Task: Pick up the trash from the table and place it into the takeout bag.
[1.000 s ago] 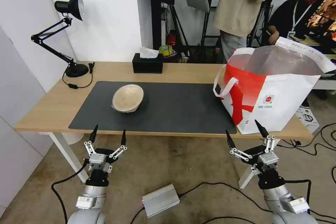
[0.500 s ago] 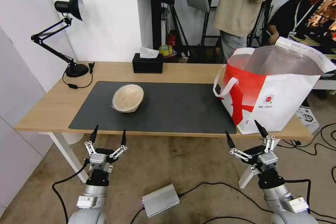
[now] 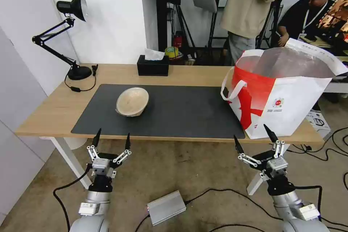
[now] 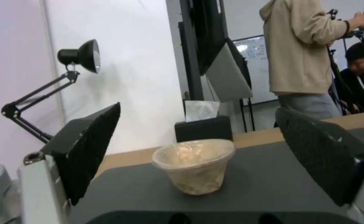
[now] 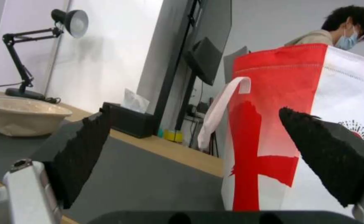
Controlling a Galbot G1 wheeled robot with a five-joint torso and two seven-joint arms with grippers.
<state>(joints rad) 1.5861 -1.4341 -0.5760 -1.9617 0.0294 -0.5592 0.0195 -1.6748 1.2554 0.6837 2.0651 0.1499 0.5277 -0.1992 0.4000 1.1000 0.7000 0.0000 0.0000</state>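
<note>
Left gripper (image 3: 112, 140) and right gripper (image 3: 254, 137) hang empty, jaws spread wide, in front of the table (image 3: 54, 110) edge. The left should rise over the beige bowl (image 3: 132, 101) and pinch its rim squarely, well left of the takeout bag (image 3: 290, 98)

From the left wrist camera I see my left gripper (image 4: 198, 155) with its two black fingers (image 4: 86, 149) spread wide, nothing between them. Framed in that gap, a beige bowl (image 4: 194, 165) sits upright on the dark grey mat (image 4: 256, 186); its inside looks crinkled, perhaps lined with film, though I can't be sure. Beyond it, a black tissue box (image 4: 204, 128) stands on the light-wood table (image 4: 126, 157). A black desk lamp (image 4: 72, 60) rises against the white wall.
</note>
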